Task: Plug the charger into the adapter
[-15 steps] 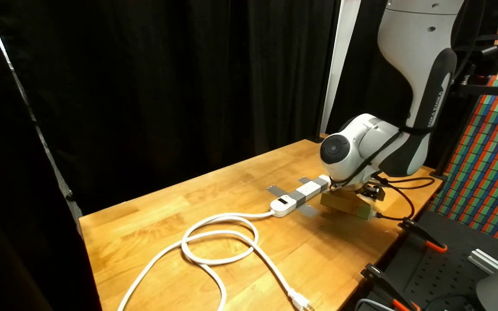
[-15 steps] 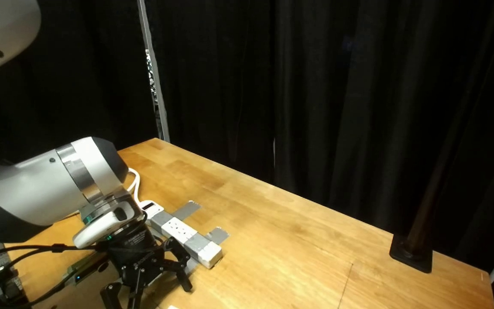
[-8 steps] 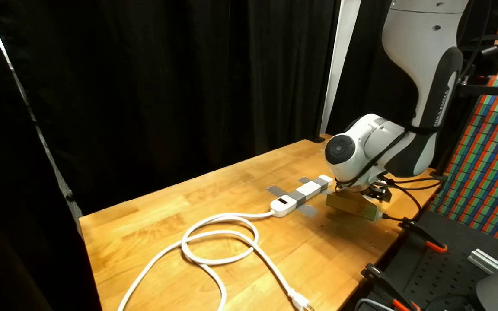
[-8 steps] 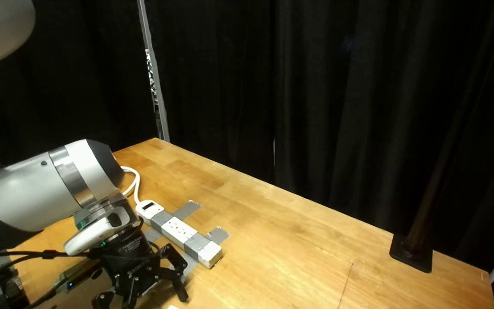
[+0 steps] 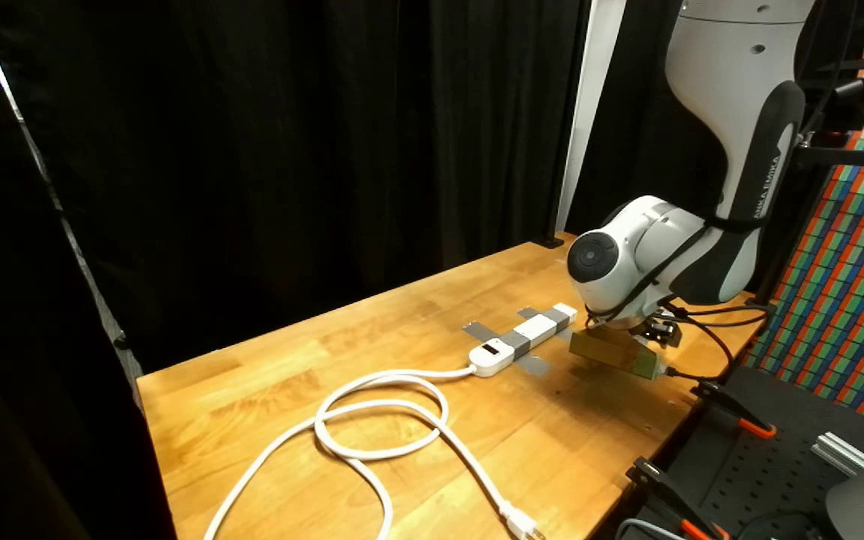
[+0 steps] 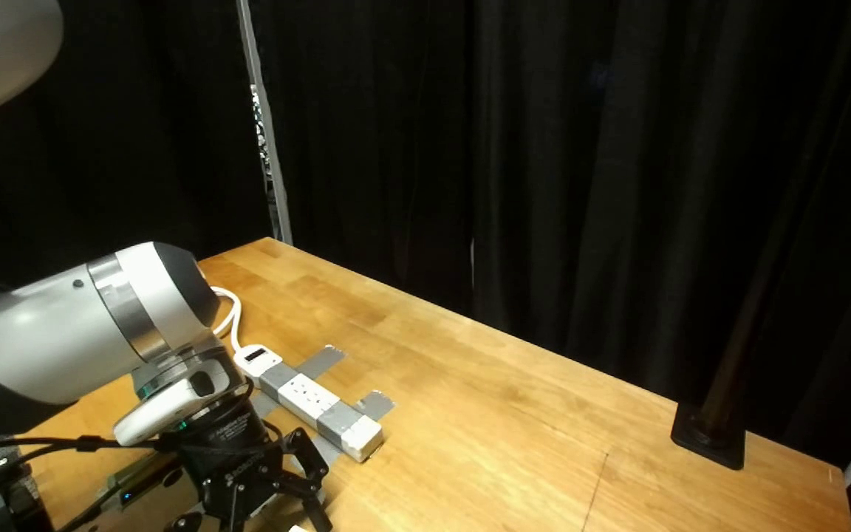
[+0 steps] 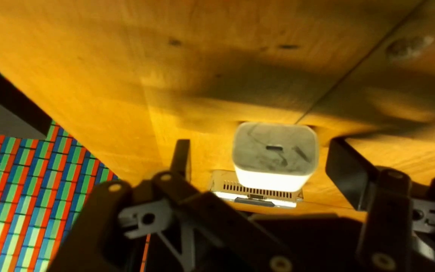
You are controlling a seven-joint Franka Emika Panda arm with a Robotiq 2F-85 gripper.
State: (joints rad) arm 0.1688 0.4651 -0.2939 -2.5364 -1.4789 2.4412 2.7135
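Hanging low over the counter [image 6: 507,414], the end effector [image 7: 264,166] has its 2 fingers [image 7: 347,175] well apart. In the wrist view the charger [image 7: 275,156] shows in the gap between them, with wood visible on either side of it, and it sits nearer the finger at the picture's right. Whether the fingertips are level with it cannot be told. The charger stands on the counter, its smudged grey-white top marked by a short dark slot, its side bright white. A pale slotted piece [image 7: 217,181] shows just below it in that view, partly hidden; what it is cannot be told.

The adapter [image 6: 306,395] lies flat on the counter, beside the end effector in an exterior view and apart from the charger, socket side up. Grey tape [image 6: 320,362] crosses it at 2 places and spreads onto the wood. From its end with a small dark window, a white cable [image 5: 432,373] runs off and loops in an exterior view, finishing in a plug [image 5: 520,523].

A black curtain [image 6: 580,185] hangs behind the counter in both exterior views, and 2 black clamps [image 5: 728,407] sit at the counter's edge.
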